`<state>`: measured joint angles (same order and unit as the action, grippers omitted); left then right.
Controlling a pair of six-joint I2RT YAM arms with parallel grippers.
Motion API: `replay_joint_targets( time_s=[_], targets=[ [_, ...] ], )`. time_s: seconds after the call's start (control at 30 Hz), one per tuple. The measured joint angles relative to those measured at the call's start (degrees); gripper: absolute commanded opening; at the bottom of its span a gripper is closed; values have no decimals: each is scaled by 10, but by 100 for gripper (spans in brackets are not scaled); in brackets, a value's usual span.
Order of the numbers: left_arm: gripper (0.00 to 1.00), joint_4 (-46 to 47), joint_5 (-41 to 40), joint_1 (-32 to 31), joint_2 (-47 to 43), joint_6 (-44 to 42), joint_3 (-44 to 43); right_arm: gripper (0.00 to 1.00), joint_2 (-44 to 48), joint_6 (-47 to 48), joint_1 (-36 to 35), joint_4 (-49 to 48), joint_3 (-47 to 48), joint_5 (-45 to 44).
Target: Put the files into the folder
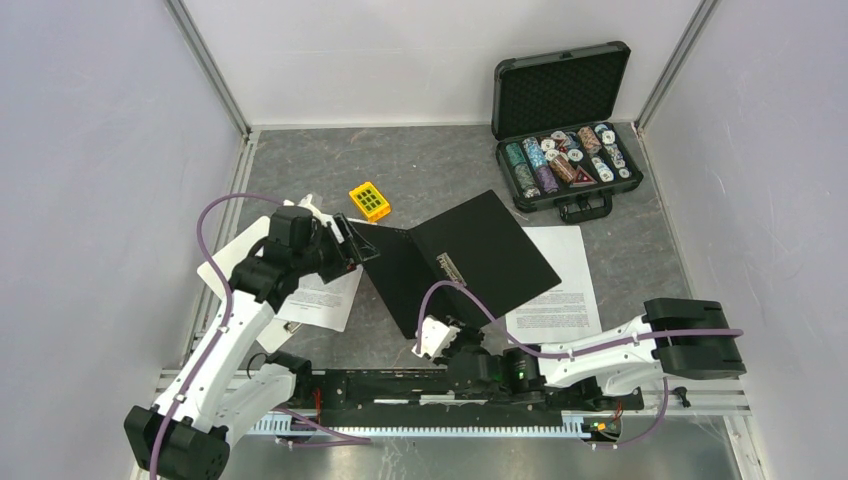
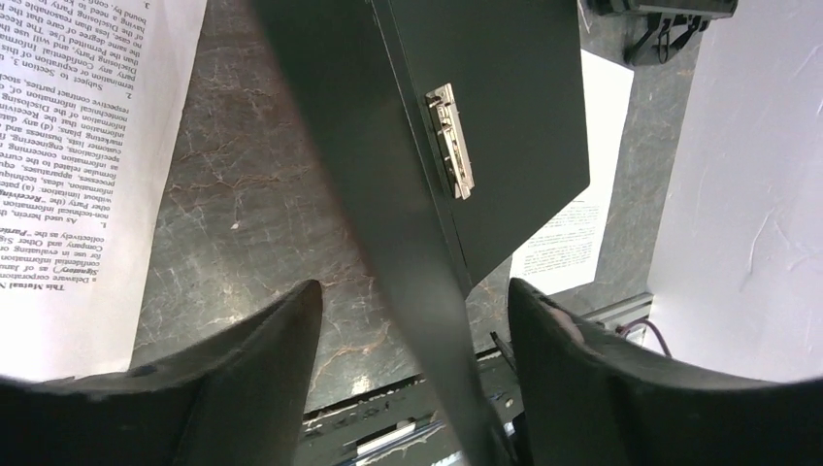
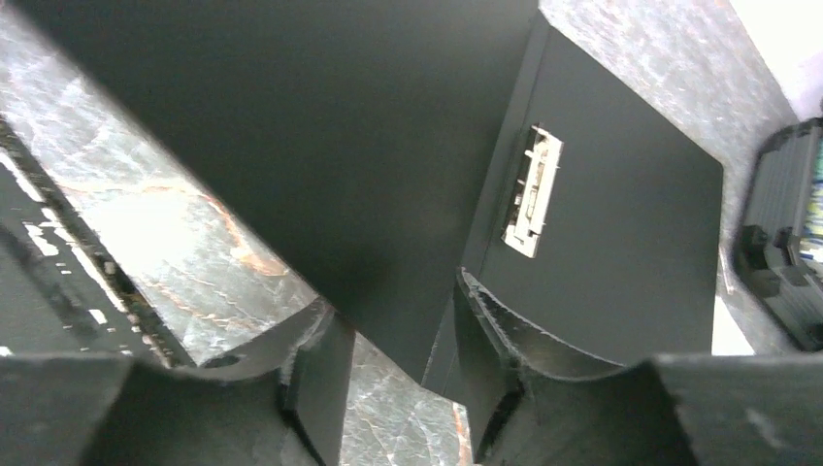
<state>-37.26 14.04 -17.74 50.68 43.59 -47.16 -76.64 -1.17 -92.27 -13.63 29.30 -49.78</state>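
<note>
The folder lies open in the middle of the table, black inside up, its metal clip by the spine. Its left cover stands tilted off the table and passes edge-on between the fingers of my left gripper, which is open with a gap on both sides. My right gripper is open at the folder's near corner, which pokes between its fingers. One of the files lies partly under the right cover. Another sheet lies at the left, under my left arm.
A white clipboard lies under the left arm at the table's left edge. A small yellow block sits behind the folder. An open black case of poker chips stands at the back right. A metal rail runs along the near edge.
</note>
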Motion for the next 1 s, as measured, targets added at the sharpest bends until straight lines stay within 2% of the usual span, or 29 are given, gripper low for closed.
replay_joint_targets(
  time_s=[0.07,0.17,0.27,0.4,0.6,0.83,1.0],
  targets=[
    [55,4,1,0,0,1,3,60,7,-2,0,0,0,21],
    [40,3,0,0,0,1,3,76,43,-10,0,2,-1,57],
    [28,-5,-5,0,-1,-3,3,87,105,-20,2,6,-1,94],
    [3,-24,-23,0,-4,-14,3,98,178,-42,24,25,2,147],
    [2,-46,-40,0,-4,-32,0,98,203,-80,139,110,35,216],
    [2,-75,-52,0,-1,-84,-21,98,247,-115,379,186,37,319],
    [2,-90,-54,0,2,-132,-40,98,212,-125,516,212,38,401]
  ],
)
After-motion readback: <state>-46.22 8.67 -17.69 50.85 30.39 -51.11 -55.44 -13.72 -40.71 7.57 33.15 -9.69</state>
